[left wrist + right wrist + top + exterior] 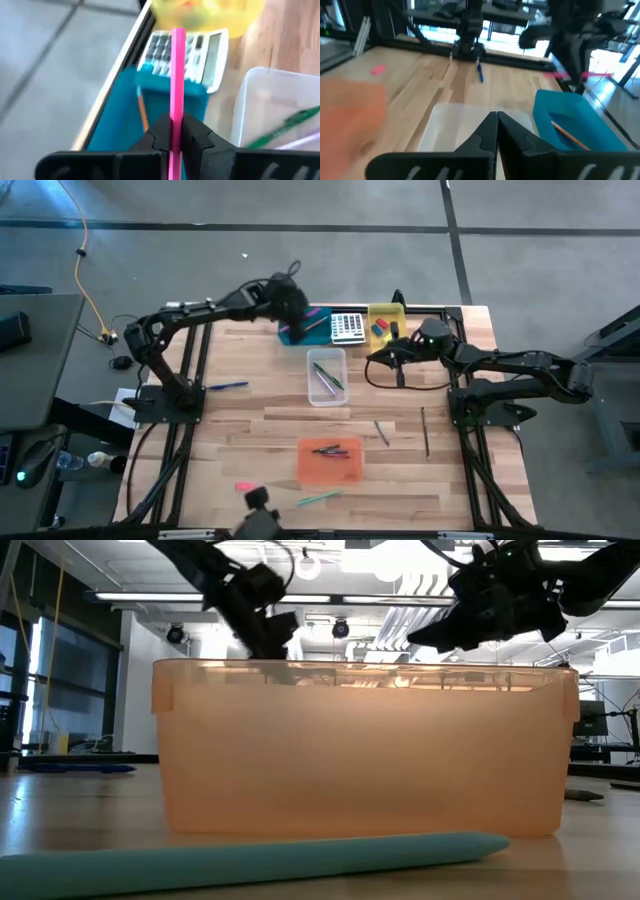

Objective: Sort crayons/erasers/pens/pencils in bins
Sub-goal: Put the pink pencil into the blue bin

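Observation:
My left gripper (175, 127) hovers over the teal bin (305, 330) at the table's far edge, shut on a pink pencil (177, 70). A tan pencil (142, 112) lies inside that bin. My right gripper (496, 120) is shut and empty to the right of the clear bin (327, 377), which holds green and purple pens (328, 375). The yellow bin (385, 320) holds erasers. Crayons lie in the orange bin (330, 460). My left gripper pinches the pink pencil between its two fingers near mid-length (176, 107), coming from above. The pencil runs forward past the fingertips and back under them. It is lifted clear and about level above the teal bin, as the right wrist view shows (592, 75).
A grey-keyed calculator (347, 328) sits between the teal and yellow bins. Loose on the table are a blue pen (228, 386), two thin sticks (381, 432) (424, 430), a pink eraser (243, 486) and a green pen (320, 497) by the near edge.

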Robot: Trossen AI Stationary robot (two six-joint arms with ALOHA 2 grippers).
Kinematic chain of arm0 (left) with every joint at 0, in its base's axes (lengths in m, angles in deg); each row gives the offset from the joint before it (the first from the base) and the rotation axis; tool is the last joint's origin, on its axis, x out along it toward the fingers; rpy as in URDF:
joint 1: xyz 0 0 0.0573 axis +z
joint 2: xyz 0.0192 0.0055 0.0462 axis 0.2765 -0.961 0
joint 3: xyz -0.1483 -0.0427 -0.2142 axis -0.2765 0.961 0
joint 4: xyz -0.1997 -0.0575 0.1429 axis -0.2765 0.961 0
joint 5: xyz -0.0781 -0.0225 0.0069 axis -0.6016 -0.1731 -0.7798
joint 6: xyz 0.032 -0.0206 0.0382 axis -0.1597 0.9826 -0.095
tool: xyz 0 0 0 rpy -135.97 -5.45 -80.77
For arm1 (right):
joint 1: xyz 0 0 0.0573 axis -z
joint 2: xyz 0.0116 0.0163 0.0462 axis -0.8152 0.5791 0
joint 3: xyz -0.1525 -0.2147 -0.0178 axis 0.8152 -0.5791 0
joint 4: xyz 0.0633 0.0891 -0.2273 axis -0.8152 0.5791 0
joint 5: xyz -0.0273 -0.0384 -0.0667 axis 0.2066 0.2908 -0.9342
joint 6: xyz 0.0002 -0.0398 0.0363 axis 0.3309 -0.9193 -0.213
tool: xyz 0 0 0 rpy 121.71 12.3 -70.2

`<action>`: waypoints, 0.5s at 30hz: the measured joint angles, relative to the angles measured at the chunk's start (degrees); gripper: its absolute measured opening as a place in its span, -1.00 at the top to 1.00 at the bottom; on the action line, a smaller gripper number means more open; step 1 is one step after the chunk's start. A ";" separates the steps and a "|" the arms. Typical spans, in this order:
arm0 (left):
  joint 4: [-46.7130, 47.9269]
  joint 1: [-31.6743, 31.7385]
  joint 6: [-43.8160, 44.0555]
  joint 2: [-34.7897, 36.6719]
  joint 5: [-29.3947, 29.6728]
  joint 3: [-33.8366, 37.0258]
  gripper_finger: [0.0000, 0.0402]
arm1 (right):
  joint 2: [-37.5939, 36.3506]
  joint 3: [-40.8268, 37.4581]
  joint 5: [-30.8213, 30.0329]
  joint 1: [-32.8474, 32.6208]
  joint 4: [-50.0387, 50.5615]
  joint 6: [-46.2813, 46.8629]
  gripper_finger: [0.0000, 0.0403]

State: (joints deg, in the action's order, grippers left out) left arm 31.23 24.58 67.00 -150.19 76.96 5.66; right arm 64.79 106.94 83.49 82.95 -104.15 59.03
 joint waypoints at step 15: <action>-7.56 2.09 -9.57 -11.61 -2.61 0.11 0.98 | 0.00 0.00 -2.62 0.02 -5.84 5.12 1.00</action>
State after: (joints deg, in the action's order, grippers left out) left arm 23.67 26.67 57.42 -161.80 74.36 5.77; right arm 64.79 106.94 80.86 82.97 -109.99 64.15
